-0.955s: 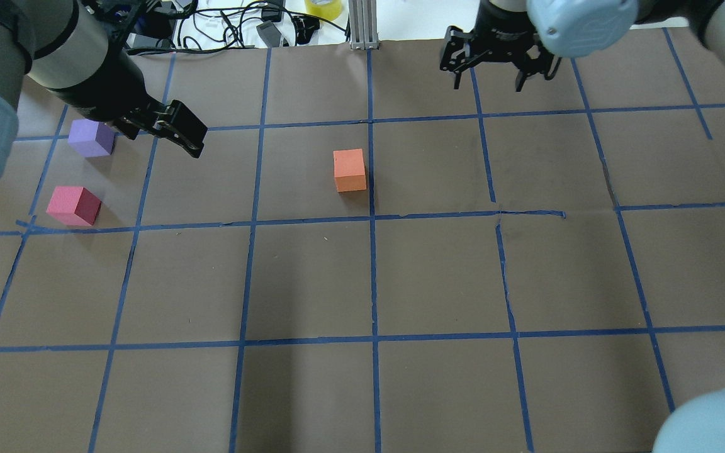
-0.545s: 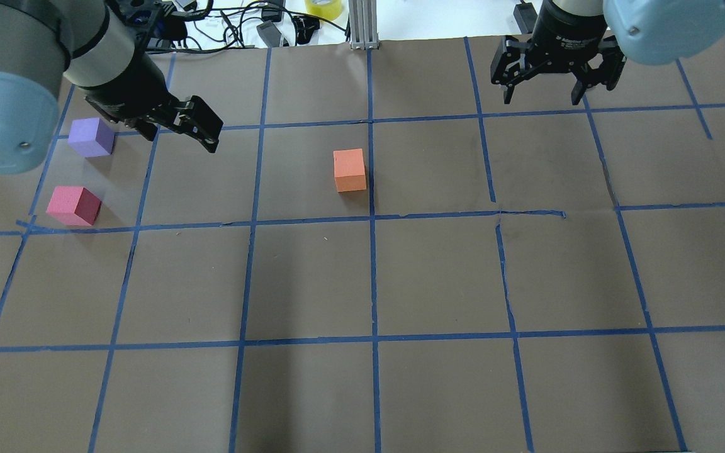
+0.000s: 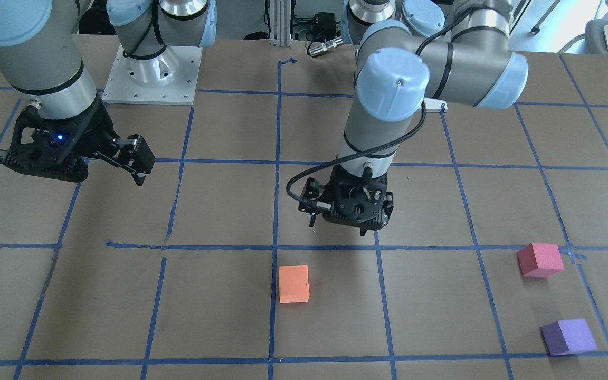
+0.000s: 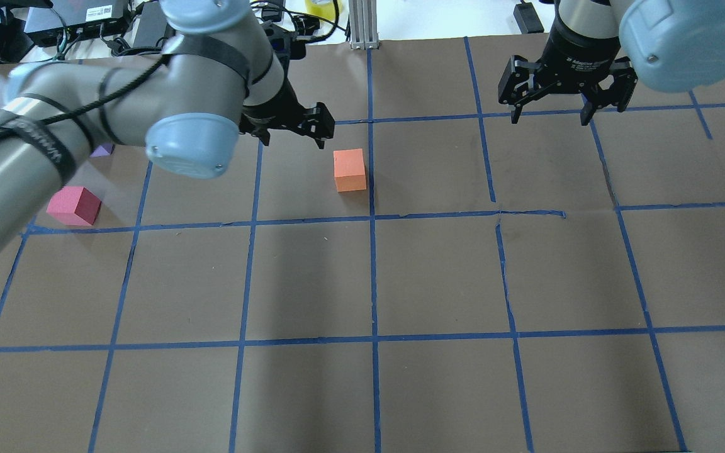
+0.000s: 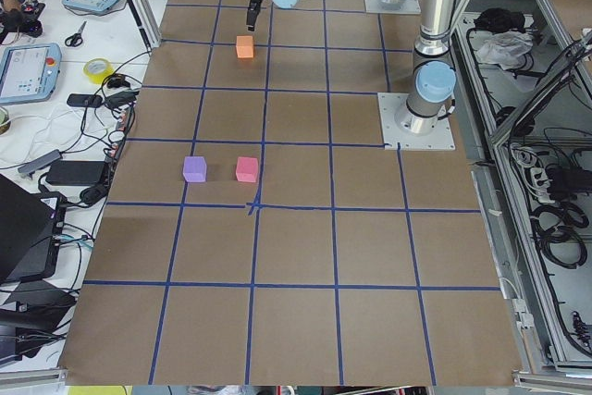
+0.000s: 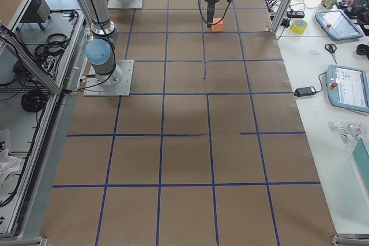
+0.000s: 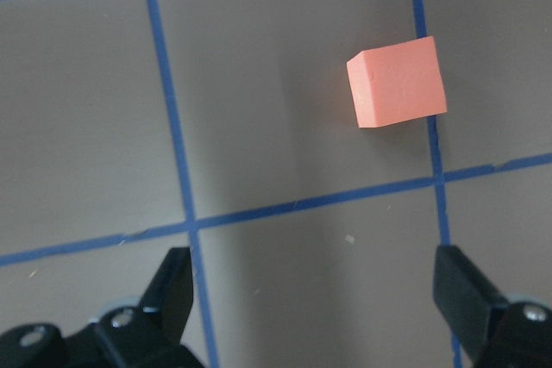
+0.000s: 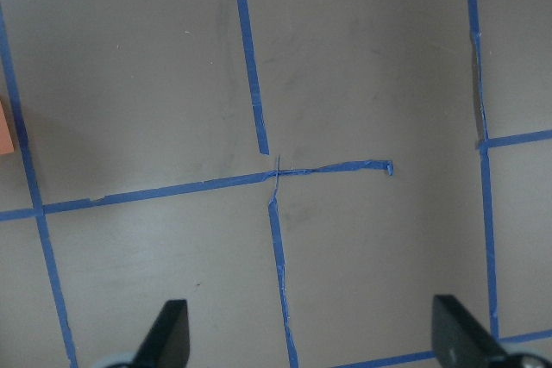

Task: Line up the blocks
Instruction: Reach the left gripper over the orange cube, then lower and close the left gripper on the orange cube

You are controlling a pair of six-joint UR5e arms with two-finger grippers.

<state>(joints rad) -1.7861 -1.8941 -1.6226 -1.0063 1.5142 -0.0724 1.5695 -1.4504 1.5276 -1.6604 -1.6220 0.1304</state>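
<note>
The orange block [image 4: 350, 170] sits near the table's middle, also in the front view [image 3: 293, 284] and the left wrist view [image 7: 397, 82]. My left gripper [image 4: 292, 131] hovers just left of and beyond it, open and empty; its fingers [image 7: 172, 290] stand wide apart. The red-pink block [image 4: 74, 206] lies at the far left. The purple block [image 4: 104, 150] is mostly hidden behind my left arm but shows whole in the front view [image 3: 569, 336]. My right gripper [image 4: 567, 107] is open and empty over the far right of the table.
Brown paper with a blue tape grid [image 4: 373, 277] covers the table. Cables and devices [image 4: 85, 22] and an aluminium post [image 4: 362, 25] line the far edge. The arm base plate [image 3: 151, 68] stands at the robot's side.
My left arm has swung right, from beside the purple block to just short of the orange block. My right gripper has shifted right and a little nearer. No block has moved.
</note>
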